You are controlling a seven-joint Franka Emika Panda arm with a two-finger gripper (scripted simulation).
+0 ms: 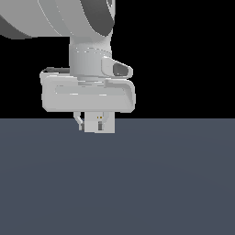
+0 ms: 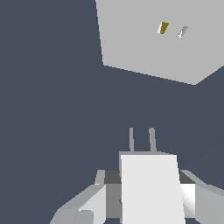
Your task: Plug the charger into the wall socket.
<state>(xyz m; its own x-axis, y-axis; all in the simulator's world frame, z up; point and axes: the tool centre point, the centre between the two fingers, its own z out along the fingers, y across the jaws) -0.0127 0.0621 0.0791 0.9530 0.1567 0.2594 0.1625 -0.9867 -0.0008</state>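
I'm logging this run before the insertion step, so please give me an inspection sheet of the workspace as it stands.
Surface: flat dark grey-blue floor, bare where visible.
Job's things: charger held between the fingers, two prongs pointing toward the wall socket; a gap remains, prongs not inserted. The socket's two slots show in the wrist view, offset from the prongs' line.
Clutter: nothing seen.
Grippers: gripper shut on the charger, low near the floor in the exterior view.
Cables: nothing seen.
Surroundings: black background above the floor.
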